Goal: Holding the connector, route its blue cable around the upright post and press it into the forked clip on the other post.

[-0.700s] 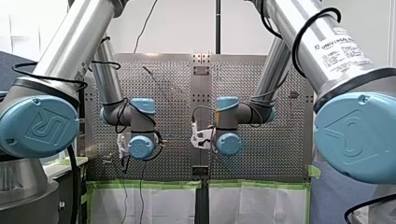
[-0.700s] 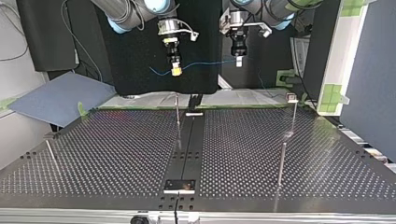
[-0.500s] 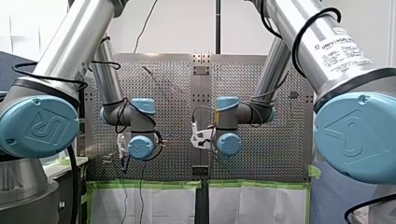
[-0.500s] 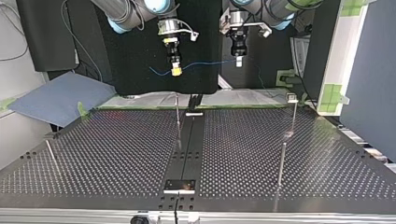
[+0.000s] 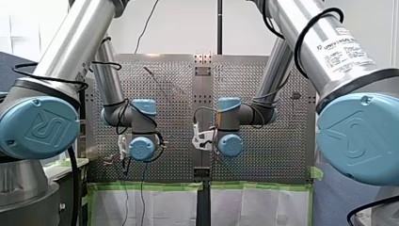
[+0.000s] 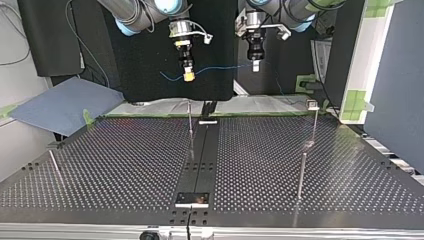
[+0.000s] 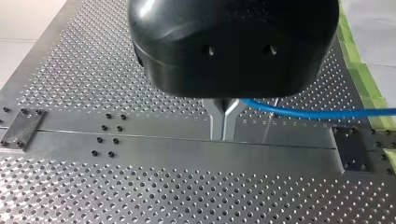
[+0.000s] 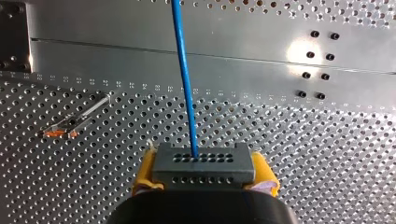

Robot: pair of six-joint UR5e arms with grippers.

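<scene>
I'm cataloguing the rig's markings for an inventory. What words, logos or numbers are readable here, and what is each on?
"UNIVERSAL ROBOTS": white label on my right arm, front view.
"UR" emblem: embossed on the blue joint cap of my left arm, front view.
Smaller print on that label: too small to read.
Row of tiny table marks, left wrist view: too small to read.

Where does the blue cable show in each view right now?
Front view: I cannot make it out.
Top view: blue cable strung between my right gripper and my left gripper.
Left wrist view: cable runs sideways out of my left gripper.
Right wrist view: cable runs ahead from the connector.
Shared landmark: the table's plain centre strip.
</scene>
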